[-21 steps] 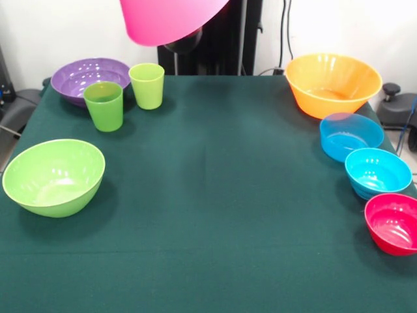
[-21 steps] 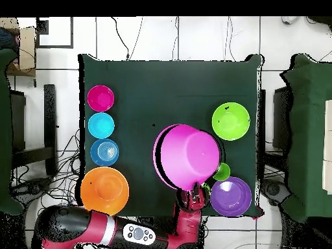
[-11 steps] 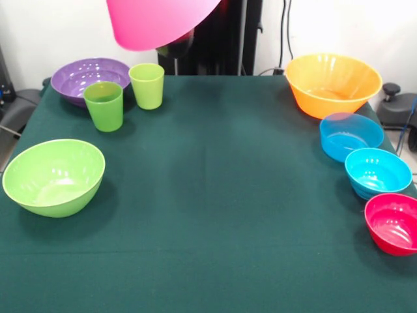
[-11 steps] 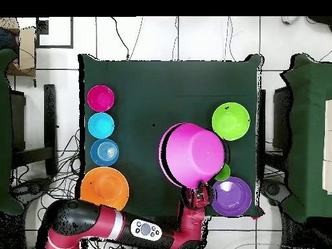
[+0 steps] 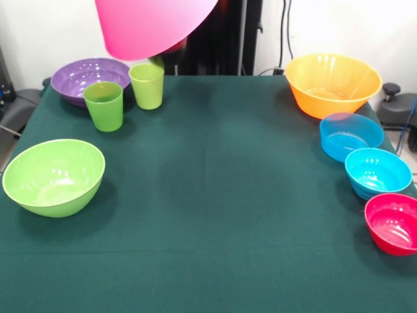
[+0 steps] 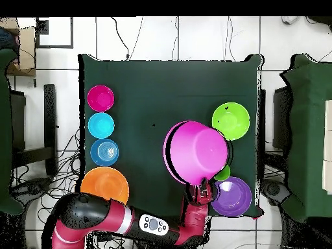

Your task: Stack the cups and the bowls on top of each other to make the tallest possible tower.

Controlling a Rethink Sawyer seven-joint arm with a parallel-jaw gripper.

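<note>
1. So, you had the gripper (image 6: pixel 200 192) pinching the pink bowl (image 5: pixel 151 26) by its rim
2. Your bowl hung upturned above the two green cups (image 5: pixel 124 95), beside the purple bowl (image 5: pixel 81 76)

pink bowl (image 5: pixel 153 26) — inverted, tilted, aloft | six bowls, two green cups (image 5: pixel 104 105) — upright on table

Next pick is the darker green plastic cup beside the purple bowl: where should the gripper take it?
Judging by its pose, pinch the darker green plastic cup at the open rim, coming straight down. It stands upright, mouth up, tapering downward. The lime-green cup and shallow purple bowl crowd its near side, so set one finger inside the wall on its clear far side.
</note>
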